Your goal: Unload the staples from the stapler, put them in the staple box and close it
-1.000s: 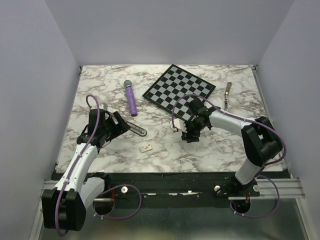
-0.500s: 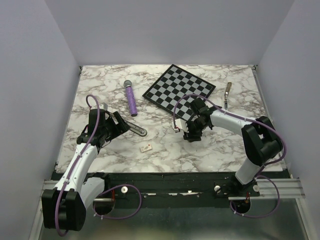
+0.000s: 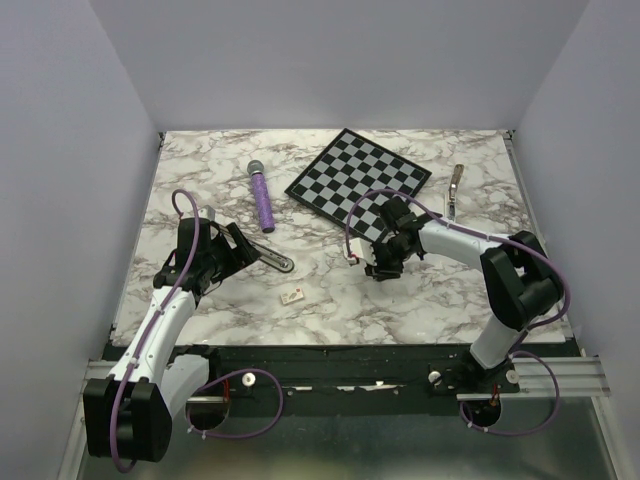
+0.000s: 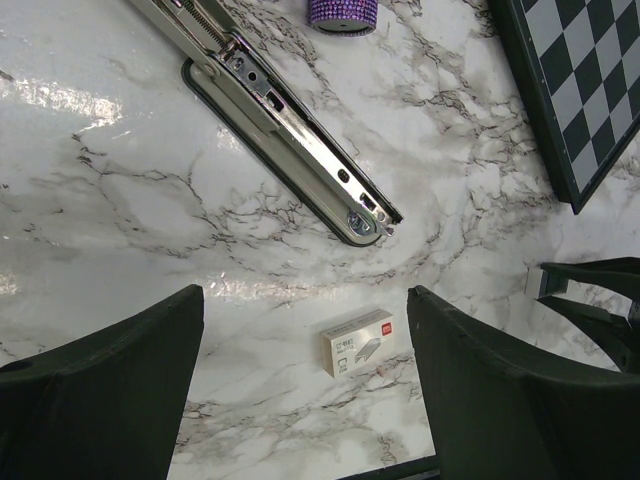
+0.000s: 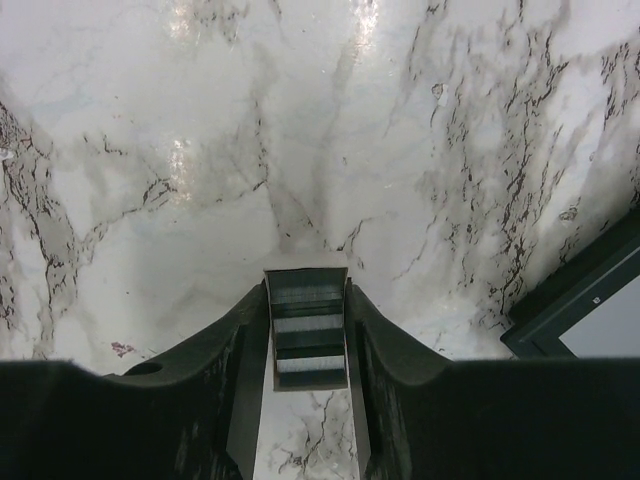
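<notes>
Top view: your left hand [image 3: 243,252] is spread wide and empty, raised above the tabletop [image 3: 200,190]. The stapler [image 3: 272,259] lies flat right at its fingertips and sticks out past them toward your right arm. A small staple box [image 3: 293,296] lies near that hand, on the arm-base side. The purple cylinder [image 3: 262,200] lies beyond the hand, apart. Your right hand [image 3: 372,265] is well apart from the stapler, tipped down, just off the chessboard [image 3: 358,180] edge. A pale bit shows at its tips, too small to read here. A pale metal bar [image 3: 455,190] lies well beyond it.

Left wrist: the fingers [image 4: 110,390] are spread with nothing gripped. The staple box [image 4: 358,342] lies flat between the tips and touches neither. The stapler [image 4: 290,140] lies ahead of the hand, opened, silver channel up, running diagonally, one end ahead of the finger gap. The purple cylinder's end [image 4: 342,10] shows further ahead.

Right wrist: your right hand [image 5: 305,288] is pinching a silver strip [image 5: 305,335], ribbed, likely staples. Both fingers [image 5: 225,360] press flat on its sides, and its end sits at the tips over marble. I can't tell whether it touches the tabletop.
</notes>
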